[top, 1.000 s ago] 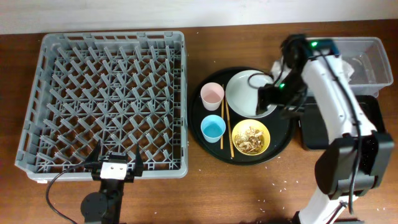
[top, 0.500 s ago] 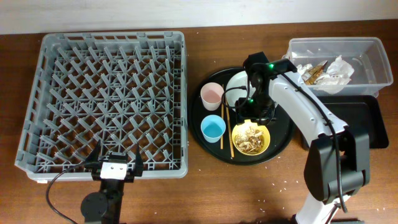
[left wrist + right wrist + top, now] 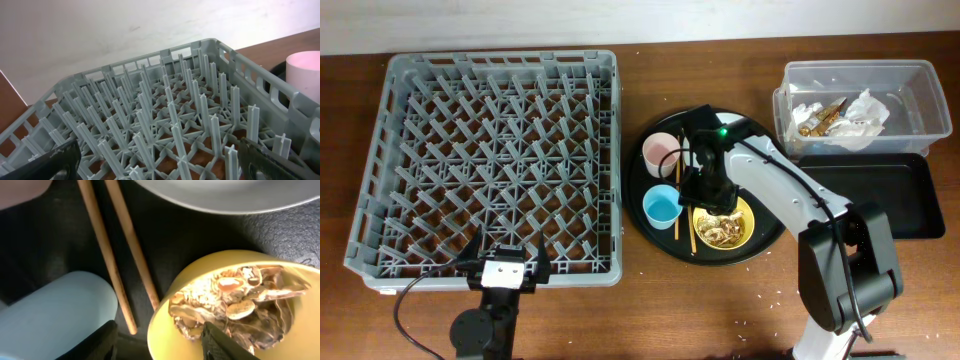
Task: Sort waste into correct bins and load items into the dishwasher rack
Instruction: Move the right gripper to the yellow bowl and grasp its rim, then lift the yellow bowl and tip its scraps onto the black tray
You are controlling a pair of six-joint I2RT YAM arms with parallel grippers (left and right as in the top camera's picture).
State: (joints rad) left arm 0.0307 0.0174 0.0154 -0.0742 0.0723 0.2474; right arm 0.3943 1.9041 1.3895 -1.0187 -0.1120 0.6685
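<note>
My right gripper (image 3: 706,197) is open and low over the round black tray. In the right wrist view its fingers (image 3: 160,345) straddle the left rim of the yellow bowl (image 3: 170,325), one finger outside and one among the food scraps (image 3: 240,300). The bowl (image 3: 724,222) sits at the tray's front. The wooden chopsticks (image 3: 107,255) lie beside the light-blue cup (image 3: 662,207). The pink cup (image 3: 661,152) stands behind it. The white plate (image 3: 225,192) is mostly hidden under my arm. My left gripper (image 3: 160,165) is open and empty at the grey dishwasher rack's (image 3: 490,160) front edge.
The round black tray (image 3: 760,245) holds the dishes. The clear tub (image 3: 910,90) at the back right holds white napkins (image 3: 860,110) and the gold-brown wrapper (image 3: 817,118). The shallow black rectangular tray (image 3: 880,195) lies in front of it. The pink cup (image 3: 305,67) shows past the rack's wall.
My right arm has moved a little left from the plate and down to the yellow bowl's left rim. The left arm has not moved.
</note>
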